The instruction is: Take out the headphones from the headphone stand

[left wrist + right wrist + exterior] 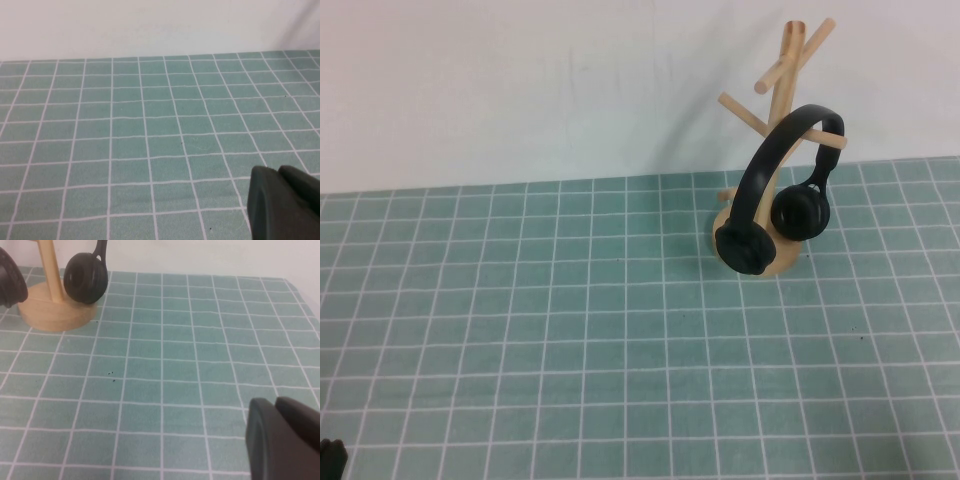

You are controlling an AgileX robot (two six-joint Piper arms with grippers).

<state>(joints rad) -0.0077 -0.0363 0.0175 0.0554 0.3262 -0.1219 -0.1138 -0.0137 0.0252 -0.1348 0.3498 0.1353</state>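
Observation:
The matte black headphones [767,155] hang by their headband on a peg of the light wooden headphone stand [783,75] at the table's far right, with both earcups down by the round base. The right wrist view shows one earcup [86,272] beside the pole and base [55,312]. My right gripper [276,404] is shut and empty, low over the mat, well short of the stand; only a dark sliver of it shows in the high view. My left gripper [278,171] is shut and empty over bare mat at the near left, where only a black tip [330,455] shows.
A green cutting mat [570,330] with a white grid covers the table. A white wall [520,80] rises right behind the stand. The mat's right edge [300,295] lies to the right of the stand.

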